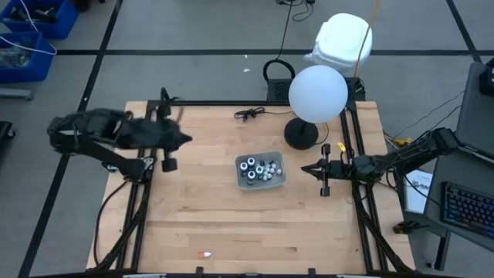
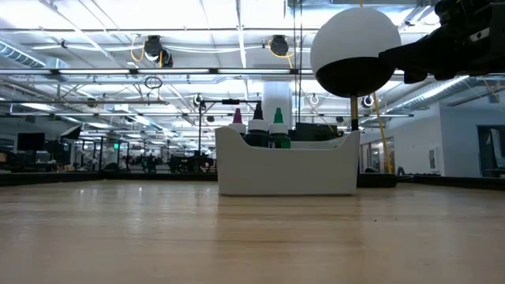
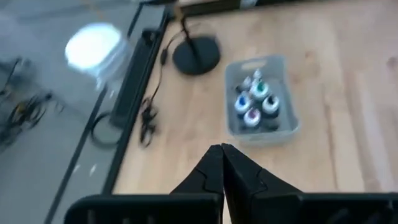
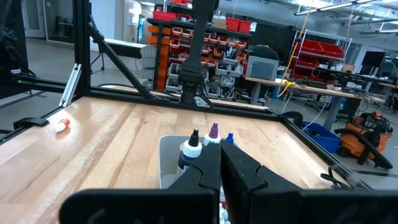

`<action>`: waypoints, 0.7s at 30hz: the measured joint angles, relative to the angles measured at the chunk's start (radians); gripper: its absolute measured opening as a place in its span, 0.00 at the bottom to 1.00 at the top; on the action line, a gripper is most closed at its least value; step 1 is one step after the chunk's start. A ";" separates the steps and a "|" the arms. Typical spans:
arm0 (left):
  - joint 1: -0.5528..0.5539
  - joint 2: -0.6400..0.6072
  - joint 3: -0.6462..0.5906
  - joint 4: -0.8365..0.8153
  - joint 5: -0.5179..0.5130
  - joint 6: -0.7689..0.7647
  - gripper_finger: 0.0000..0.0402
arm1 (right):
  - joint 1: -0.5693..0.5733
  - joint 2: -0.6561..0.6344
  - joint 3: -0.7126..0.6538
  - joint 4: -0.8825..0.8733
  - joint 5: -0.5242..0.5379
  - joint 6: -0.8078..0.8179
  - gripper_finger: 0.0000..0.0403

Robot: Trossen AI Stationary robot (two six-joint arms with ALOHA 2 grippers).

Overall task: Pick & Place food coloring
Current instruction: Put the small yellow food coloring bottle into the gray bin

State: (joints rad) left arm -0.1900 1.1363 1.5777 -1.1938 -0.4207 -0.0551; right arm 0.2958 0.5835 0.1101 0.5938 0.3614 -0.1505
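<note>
Hovering closed and empty near the bench's left edge, the left claw (image 1: 185,139) must open before descending. Well apart to its right, the grey rectangular plastic tray (image 1: 279,177) mid-bench holds the food coloring (image 1: 258,169), small upright bottles packed close. Picking an outer bottle looks safest. The right claw (image 1: 302,169), also closed, waits just beside the tray.

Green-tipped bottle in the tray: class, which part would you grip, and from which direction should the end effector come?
Grip the green-tipped bottle by its upper neck, coming from straight above. It stands upright, only its top clears the tray wall, and other bottles crowd beside it, so a side approach looks blocked.
</note>
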 joint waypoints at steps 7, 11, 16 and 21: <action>-0.041 -0.410 -0.682 0.705 0.144 0.126 0.01 | 0.000 0.000 0.000 0.000 0.000 0.000 0.00; -0.047 -0.492 -0.981 1.028 0.287 0.230 0.01 | 0.000 0.000 0.000 -0.001 0.000 0.004 0.00; -0.059 -0.550 -1.216 1.240 0.431 0.397 0.01 | 0.000 0.000 0.000 -0.003 -0.001 0.007 0.00; 0.058 -0.590 -1.333 1.416 0.578 0.461 0.00 | -0.001 0.000 0.000 0.000 -0.001 0.007 0.00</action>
State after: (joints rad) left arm -0.1319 0.5458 0.2448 0.2220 0.1575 0.4062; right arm 0.2951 0.5835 0.1101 0.5941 0.3607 -0.1436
